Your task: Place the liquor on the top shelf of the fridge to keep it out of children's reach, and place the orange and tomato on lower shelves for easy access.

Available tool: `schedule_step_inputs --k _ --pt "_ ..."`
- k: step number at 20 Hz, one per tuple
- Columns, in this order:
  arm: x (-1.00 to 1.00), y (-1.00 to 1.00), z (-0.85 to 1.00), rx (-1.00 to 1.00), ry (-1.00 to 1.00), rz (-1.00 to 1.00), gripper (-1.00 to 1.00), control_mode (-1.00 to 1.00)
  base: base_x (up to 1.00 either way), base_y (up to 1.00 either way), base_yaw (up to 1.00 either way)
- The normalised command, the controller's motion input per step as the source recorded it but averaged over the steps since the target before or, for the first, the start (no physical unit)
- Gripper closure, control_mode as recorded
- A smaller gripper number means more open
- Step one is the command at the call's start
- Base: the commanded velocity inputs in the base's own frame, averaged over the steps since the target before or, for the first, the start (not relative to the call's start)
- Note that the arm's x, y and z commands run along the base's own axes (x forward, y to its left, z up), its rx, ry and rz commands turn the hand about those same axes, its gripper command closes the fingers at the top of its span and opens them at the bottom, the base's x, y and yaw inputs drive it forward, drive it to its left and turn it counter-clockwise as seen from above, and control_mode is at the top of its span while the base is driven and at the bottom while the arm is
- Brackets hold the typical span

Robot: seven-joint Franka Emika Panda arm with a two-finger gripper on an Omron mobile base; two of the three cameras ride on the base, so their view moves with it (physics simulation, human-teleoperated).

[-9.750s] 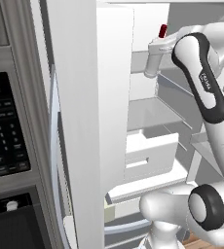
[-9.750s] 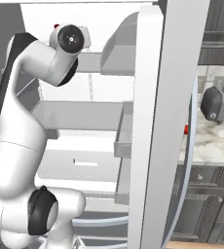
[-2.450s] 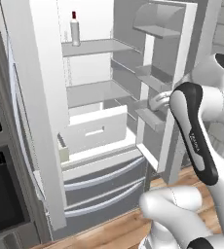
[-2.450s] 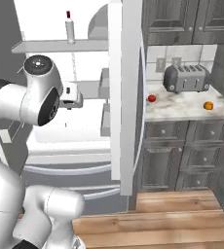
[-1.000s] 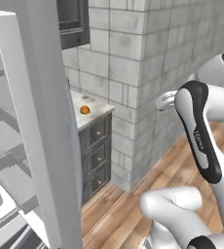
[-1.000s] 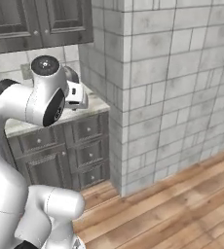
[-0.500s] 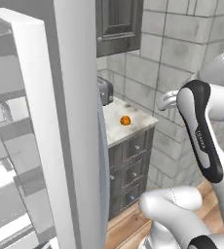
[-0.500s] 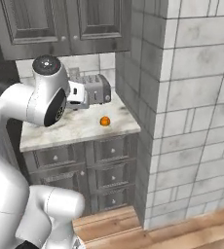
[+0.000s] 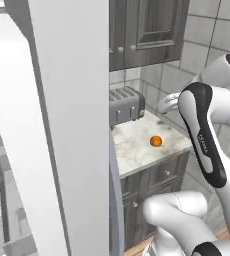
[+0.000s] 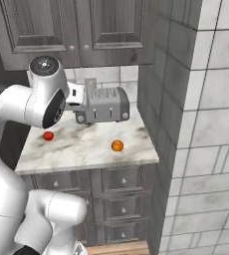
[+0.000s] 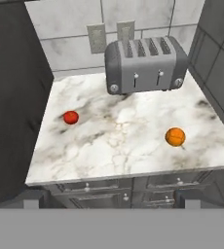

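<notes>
Two round fruits on the marble counter (image 11: 119, 141) from the hand view: glossy red tomato (image 11: 71, 117) at left, plain orange (image 11: 175, 136) at right, well apart, boxy silver toaster (image 11: 144, 64) behind. Can't tell how far open the fingers are.

Left base view: orange (image 9: 156, 141) on the veined stone top, big grey fridge (image 9: 67, 125) door close by.

Right base view: gripper (image 10: 79, 107) up by the toaster (image 10: 104, 110), nothing visibly held, tomato (image 10: 48, 135) and orange (image 10: 117, 145) lower down on the counter.
</notes>
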Motion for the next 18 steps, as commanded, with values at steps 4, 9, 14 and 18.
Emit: schedule_step_inputs --k 4,9,14,18 --pt "0.00 0.00 0.00 0.00 0.00 0.00 -1.00 1.00 0.59 -0.51 0.24" --pt "0.00 0.00 0.00 0.00 0.00 0.00 -1.00 1.00 0.49 -0.32 0.22" --pt "0.15 0.00 -0.31 -0.02 0.00 0.02 -1.00 -1.00 0.23 0.00 0.07" --pt "0.31 -0.03 -0.71 -0.01 0.00 0.00 -1.00 -1.00 0.00 0.00 0.00"
